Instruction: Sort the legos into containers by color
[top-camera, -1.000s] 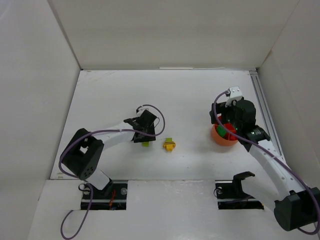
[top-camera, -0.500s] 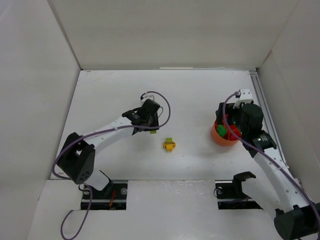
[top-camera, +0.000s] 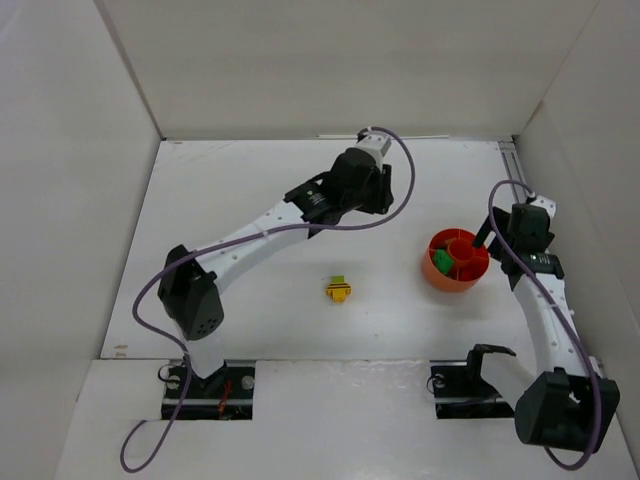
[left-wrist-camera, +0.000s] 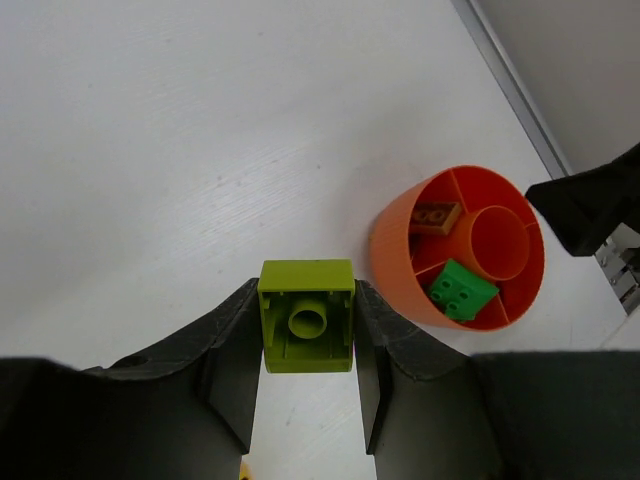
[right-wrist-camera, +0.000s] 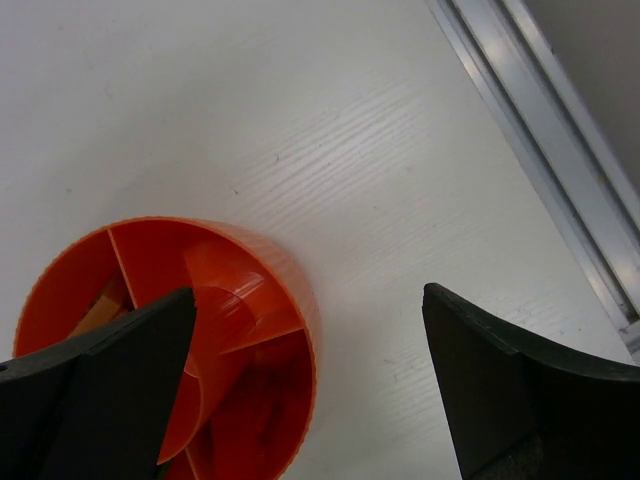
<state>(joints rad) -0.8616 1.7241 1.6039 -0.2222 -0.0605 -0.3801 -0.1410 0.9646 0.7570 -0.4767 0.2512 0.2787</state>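
Observation:
My left gripper (left-wrist-camera: 306, 291) is shut on a lime lego brick (left-wrist-camera: 306, 318), underside up, held above the table just left of the orange-red bowl (left-wrist-camera: 392, 250). In the top view the left gripper (top-camera: 372, 190) hangs over the far middle of the table. The divided bowl (top-camera: 443, 280) holds a green brick (left-wrist-camera: 463, 290) and a brown plate (left-wrist-camera: 438, 216) in separate compartments. A yellow lego with a green piece on it (top-camera: 338, 291) lies mid-table. My right gripper (right-wrist-camera: 308, 292) is open, low at the bowl's right rim (right-wrist-camera: 288, 272), holding nothing.
White walls enclose the table on three sides. A metal rail (right-wrist-camera: 540, 160) runs along the right edge, close to the right gripper (top-camera: 512, 228). The right arm's dark body (left-wrist-camera: 590, 205) sits just beyond the bowl in the left wrist view.
The left gripper shut on the lime brick, lifted it and swung up and right toward the bowl. The right arm drew back from over the bowl to its right side.

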